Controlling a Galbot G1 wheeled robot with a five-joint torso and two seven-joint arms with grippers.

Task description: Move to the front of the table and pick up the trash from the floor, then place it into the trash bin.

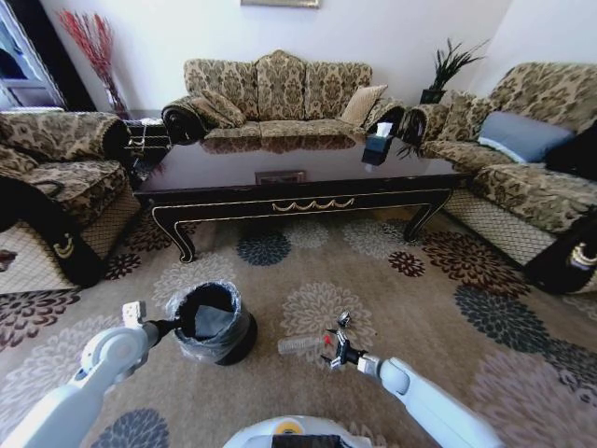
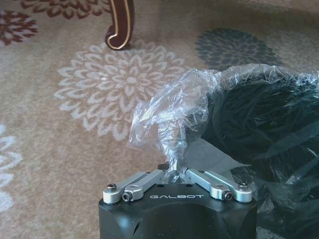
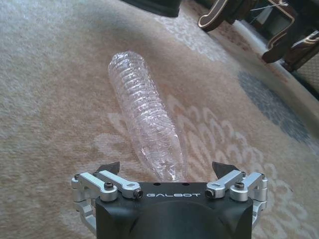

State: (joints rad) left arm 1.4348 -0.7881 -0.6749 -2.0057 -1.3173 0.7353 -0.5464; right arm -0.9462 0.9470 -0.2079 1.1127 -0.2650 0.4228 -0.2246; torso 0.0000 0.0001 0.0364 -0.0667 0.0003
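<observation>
Right wrist view: bottle (image 3: 144, 119) lies lengthwise between the right gripper's (image 3: 169, 172) spread fingers; left gripper (image 2: 174, 167) pinches the bin's (image 2: 259, 124) bag (image 2: 169, 109).

White arms, black "GALBOT" pincers

Bright daylight, glare on glossy table (image 1: 280, 168), curved wide-angle edges, soft shadows

bin (image 1: 210, 322) left of bottle (image 1: 300, 345), table (image 1: 298, 177) behind both
</observation>
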